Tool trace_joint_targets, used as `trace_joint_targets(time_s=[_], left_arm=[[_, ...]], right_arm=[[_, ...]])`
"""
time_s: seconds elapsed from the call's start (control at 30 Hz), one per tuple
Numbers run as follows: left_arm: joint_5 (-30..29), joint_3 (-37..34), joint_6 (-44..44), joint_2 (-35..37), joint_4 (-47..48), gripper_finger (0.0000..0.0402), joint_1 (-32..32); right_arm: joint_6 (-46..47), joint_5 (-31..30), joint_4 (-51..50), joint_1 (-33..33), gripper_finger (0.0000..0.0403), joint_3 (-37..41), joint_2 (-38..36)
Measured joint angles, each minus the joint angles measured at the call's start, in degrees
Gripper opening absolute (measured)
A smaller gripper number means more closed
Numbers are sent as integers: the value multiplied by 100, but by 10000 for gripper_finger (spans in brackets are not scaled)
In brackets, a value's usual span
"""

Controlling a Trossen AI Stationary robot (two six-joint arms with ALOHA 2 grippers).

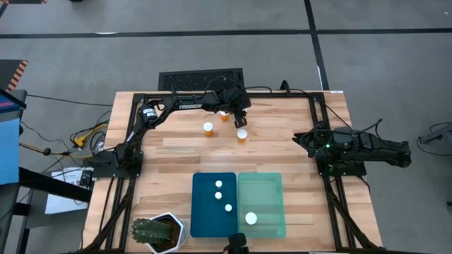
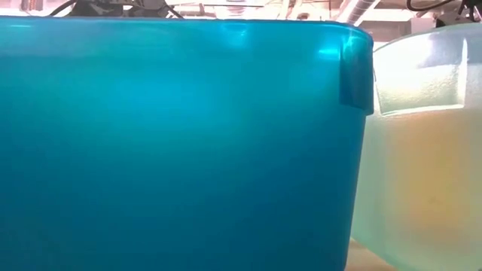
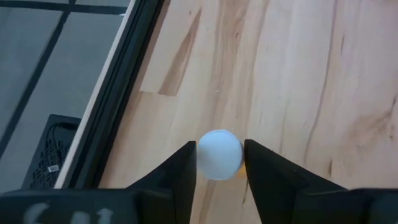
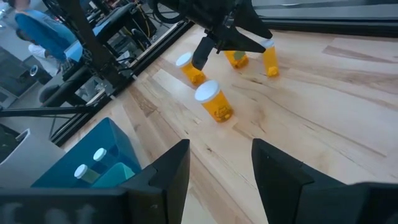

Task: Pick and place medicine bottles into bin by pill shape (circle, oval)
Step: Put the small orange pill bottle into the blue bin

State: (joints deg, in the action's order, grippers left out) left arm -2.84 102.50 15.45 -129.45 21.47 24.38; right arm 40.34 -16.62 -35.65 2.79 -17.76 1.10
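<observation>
My left gripper (image 1: 239,113) points down near the table's far edge, its fingers on either side of a medicine bottle with a white cap (image 3: 219,154). This bottle also shows in the right wrist view (image 4: 270,59). Three more orange bottles stand on the table close by (image 1: 208,128) (image 1: 242,134) (image 1: 224,115). The dark blue bin (image 1: 205,219) holds three bottles. The mint green bin (image 1: 272,194) holds one. My right gripper (image 4: 217,168) is open and empty at the table's right side (image 1: 304,137). My left gripper is closing around the bottle's white cap with its two fingers, one on each side. The fingers come from above, pointing down. The bottle stands nearly upright below them. Whether its base is off the table I cannot tell.
A spiky green plant in a white pot (image 1: 159,231) stands at the near left corner. The two bins sit side by side at the near edge and fill the low view (image 2: 181,143). The black frame rail (image 3: 118,93) runs along the far edge, close to my left gripper.
</observation>
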Motion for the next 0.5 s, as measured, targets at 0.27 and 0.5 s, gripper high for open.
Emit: trace_joint_targets(time_s=[0.27, 0.5], left_arm=[[-97, 0, 26, 0, -4, 88, 2], [-166, 0, 63, 0, 14, 71, 2]], right_arm=[[0, 0, -14, 0, 182, 0, 1], [0, 0, -16, 0, 178, 0, 0]])
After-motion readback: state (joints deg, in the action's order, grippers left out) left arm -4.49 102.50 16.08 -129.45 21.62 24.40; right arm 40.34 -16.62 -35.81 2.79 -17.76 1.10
